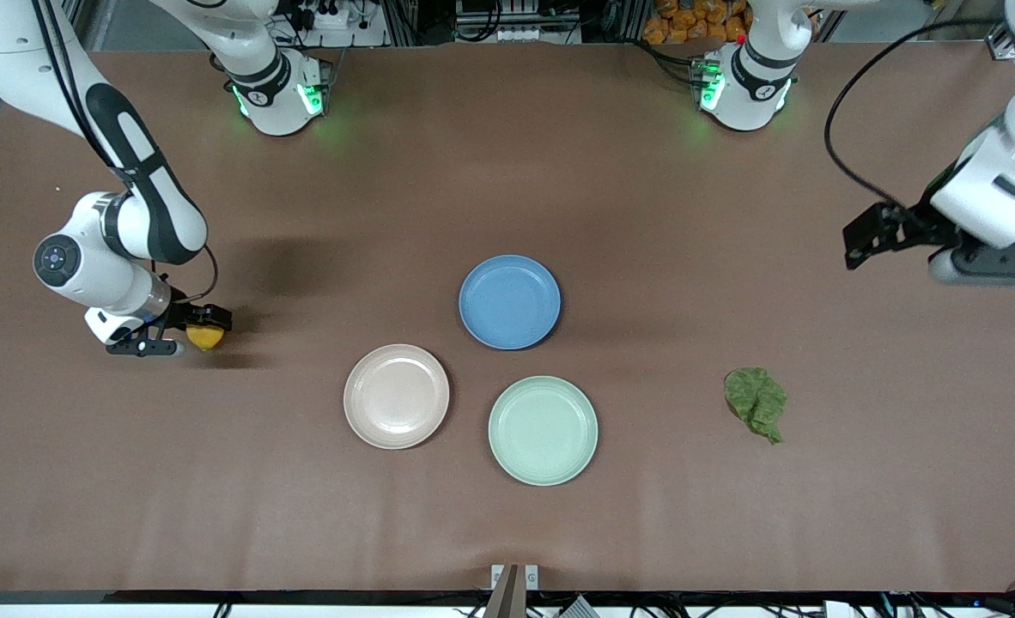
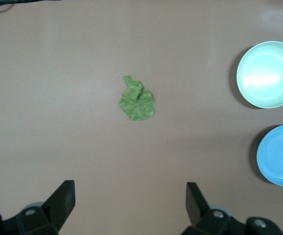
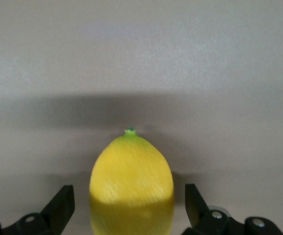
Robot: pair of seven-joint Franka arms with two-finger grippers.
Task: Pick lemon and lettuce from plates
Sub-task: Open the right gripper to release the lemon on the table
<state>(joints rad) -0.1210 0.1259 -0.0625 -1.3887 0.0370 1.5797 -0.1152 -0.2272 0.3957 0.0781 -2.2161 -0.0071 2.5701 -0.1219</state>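
Note:
The yellow lemon (image 1: 207, 337) (image 3: 131, 186) rests on the table toward the right arm's end, off the plates. My right gripper (image 1: 191, 331) (image 3: 130, 200) is low around it, open, with a gap between each finger and the fruit. The wrinkly green lettuce (image 1: 756, 399) (image 2: 138, 100) lies on the bare table toward the left arm's end. My left gripper (image 1: 988, 262) (image 2: 130, 200) hangs open above the table near that end, with nothing between its fingers. The beige-pink plate (image 1: 396, 396) and the mint green plate (image 1: 543, 430) (image 2: 268, 73) stand side by side mid-table, both bare.
A blue plate (image 1: 509, 301) (image 2: 279, 154) sits mid-table, farther from the front camera than the two other plates. A black cable loops from the left arm over its end of the table.

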